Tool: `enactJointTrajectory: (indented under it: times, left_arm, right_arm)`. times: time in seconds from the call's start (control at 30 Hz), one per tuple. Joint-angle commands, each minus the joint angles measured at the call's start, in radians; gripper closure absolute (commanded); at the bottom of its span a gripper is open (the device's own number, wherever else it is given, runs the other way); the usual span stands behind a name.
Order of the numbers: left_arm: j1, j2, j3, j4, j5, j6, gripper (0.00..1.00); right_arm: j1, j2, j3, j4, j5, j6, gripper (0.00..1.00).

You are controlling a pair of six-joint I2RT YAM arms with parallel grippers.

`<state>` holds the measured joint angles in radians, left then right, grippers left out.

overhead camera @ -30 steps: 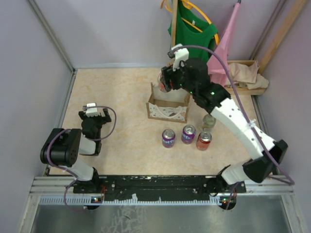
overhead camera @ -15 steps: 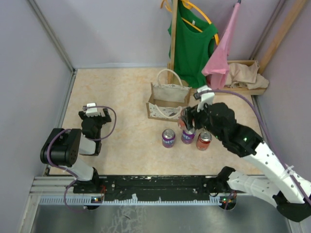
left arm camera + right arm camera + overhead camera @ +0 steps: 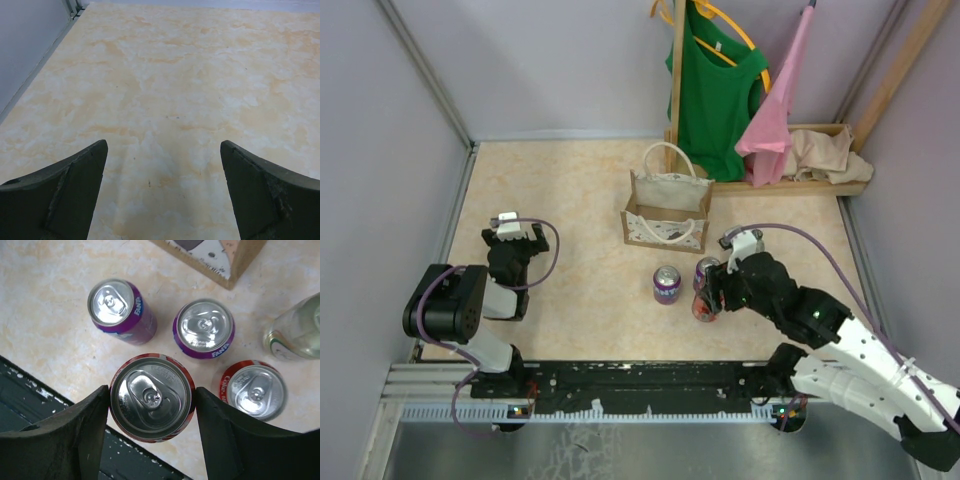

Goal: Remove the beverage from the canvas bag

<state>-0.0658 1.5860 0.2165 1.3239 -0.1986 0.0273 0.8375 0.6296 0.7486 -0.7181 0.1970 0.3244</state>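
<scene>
**Right gripper clamped on red can, outside the bag**

Right gripper [image 3: 150, 390]: jaws about half open, both fingers [image 3: 87, 432] pressed on opposite sides of an upright red can [image 3: 151, 399]. Can top and pull tab face the wrist camera. The can's base hangs above the table [image 3: 570, 190].

Position, top view: the held can is at about 5 o'clock from the canvas bag [image 3: 667, 212], apart from it and closer to the arm bases. The bag stands upright, one white loop handle raised at its far side.

Neighbours, right wrist view:
- Purple Fanta can [image 3: 120, 310] at 11 o'clock from the held can, standing apart.
- Second purple can [image 3: 204, 329] at 1 o'clock, just beside it.
- Red Coca-Cola can [image 3: 254, 391] at 3 o'clock, just past the right finger.
- Clear bottle [image 3: 295, 332] at 2 o'clock, cut off by the frame edge.
- A bag corner shows at the 12 o'clock edge.

Left gripper [image 3: 164, 145]: jaws wide apart, nothing between them, only bare table beneath. In the top view it sits at 9 o'clock from the cans, well apart.
</scene>
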Motion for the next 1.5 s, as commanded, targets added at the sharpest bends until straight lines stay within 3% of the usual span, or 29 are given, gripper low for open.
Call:
enactJointTrajectory:
  times: [0.0, 0.2, 0.83, 1.17, 1.33, 1.47]
  left_arm:
    - [-0.002, 0.007, -0.006, 0.018, -0.004, 0.005, 0.00]
    - [-0.001, 0.008, -0.006, 0.018, -0.004, 0.005, 0.00]
    - [-0.001, 0.006, -0.006, 0.018, -0.004, 0.005, 0.00]
    - [-0.001, 0.008, -0.006, 0.018, -0.004, 0.004, 0.00]
    - [0.000, 0.006, -0.005, 0.018, -0.004, 0.005, 0.00]
    - [-0.001, 0.008, -0.006, 0.018, -0.004, 0.005, 0.00]
  right_arm:
    - [0.095, 0.008, -0.023, 0.154, 0.000, 0.049, 1.00]
    - [0.224, 0.097, -0.041, 0.193, 0.132, 0.050, 1.00]
    - [0.244, 0.173, -0.187, 0.395, 0.146, 0.053, 1.00]
    - [0.275, 0.180, -0.157, 0.306, 0.144, 0.081, 0.29]
    - [0.285, 0.180, -0.121, 0.280, 0.162, 0.082, 0.09]
    - [0.284, 0.182, -0.078, 0.261, 0.207, 0.082, 0.01]
